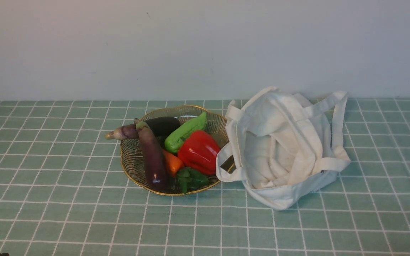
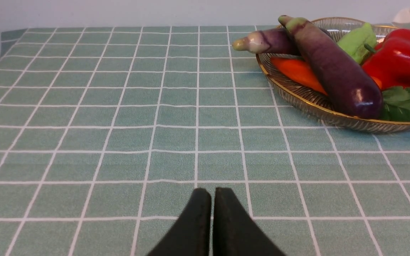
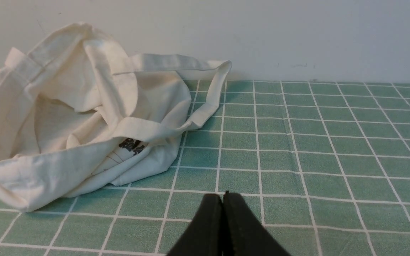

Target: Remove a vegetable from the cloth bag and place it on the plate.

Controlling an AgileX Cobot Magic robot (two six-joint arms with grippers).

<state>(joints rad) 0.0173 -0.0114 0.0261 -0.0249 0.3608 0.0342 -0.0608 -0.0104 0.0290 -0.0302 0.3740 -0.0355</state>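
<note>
The plate (image 1: 131, 156) holds the dark eggplant (image 1: 153, 160) plus other veggies; the cloth bag (image 1: 283, 149) looks empty. The left claw (image 2: 212, 193) and right claw (image 3: 222, 197) are both closed on nothing, low over the table (image 1: 48, 199).

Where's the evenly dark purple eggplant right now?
In the front view, the long dark purple eggplant lies on the left side of the gold-rimmed ribbed glass plate, over the orange carrot, left of the off-white cloth bag.
</note>
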